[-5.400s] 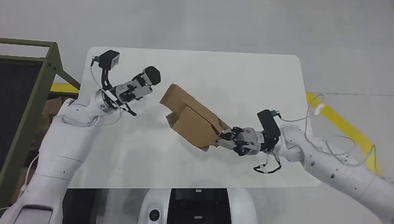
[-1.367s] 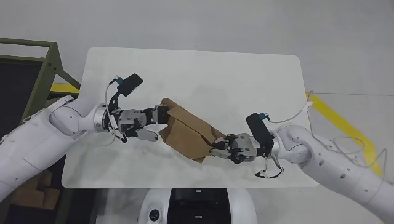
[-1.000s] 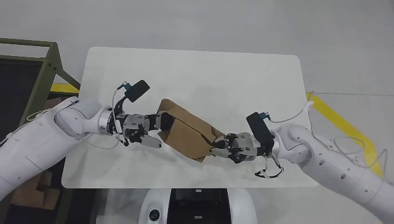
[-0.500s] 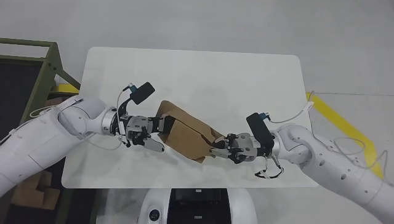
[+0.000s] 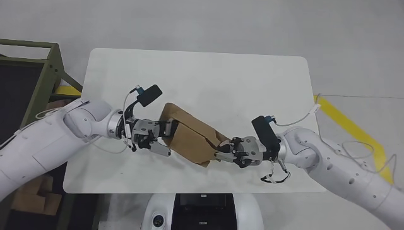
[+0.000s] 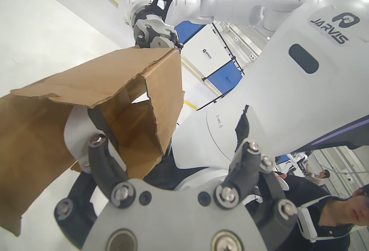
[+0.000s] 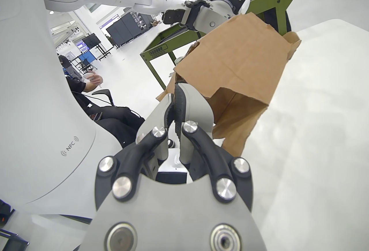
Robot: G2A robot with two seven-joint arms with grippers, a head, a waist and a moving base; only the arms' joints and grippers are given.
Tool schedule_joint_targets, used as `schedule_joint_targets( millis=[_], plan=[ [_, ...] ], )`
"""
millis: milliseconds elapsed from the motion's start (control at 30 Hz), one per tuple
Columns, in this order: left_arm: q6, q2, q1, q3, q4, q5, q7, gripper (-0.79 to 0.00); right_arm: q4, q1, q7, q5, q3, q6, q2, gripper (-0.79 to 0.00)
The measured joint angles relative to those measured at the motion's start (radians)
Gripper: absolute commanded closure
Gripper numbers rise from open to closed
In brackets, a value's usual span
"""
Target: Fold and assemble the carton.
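Top view: right hand (image 5: pixel 222 153) pinches carton (image 5: pixel 190 138) edge.

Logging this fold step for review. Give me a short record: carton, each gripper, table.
carton: brown, opened into a tube, ends not closed
left gripper: open, at the carton's open end, one finger inside
right gripper: shut on the carton's other end
table: white, under the carton

A: Top camera?
B: High above, looking straight down at the table (image 5: pixel 265 78).
A: Wrist cameras?
B: Low and close, tilted upward, facing each other across the carton (image 6: pixel 37 122), which all three share.
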Motion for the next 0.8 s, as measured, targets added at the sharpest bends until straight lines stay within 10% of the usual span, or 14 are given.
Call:
schedule_joint_targets(
  millis=[400,600,667,800],
  plan=[
    [0.0,-0.018,-0.057,0.067,0.018,-0.005,0.0,-0.782,0.004,-0.001,0.008,0.004,0.001,0.0,-0.006,0.0],
    [0.0,-0.022,-0.076,0.089,0.025,-0.013,0.0,-0.585,0.007,-0.003,0.007,0.004,0.003,0.0,-0.008,0.0],
    [0.0,-0.023,-0.081,0.095,0.028,-0.016,0.0,-0.391,0.007,-0.004,0.006,0.003,0.004,0.0,-0.008,0.0],
    [0.0,-0.025,-0.09,0.103,0.03,-0.02,0.0,-0.345,0.007,-0.005,0.006,0.002,0.005,0.0,-0.008,0.0]
  ],
)
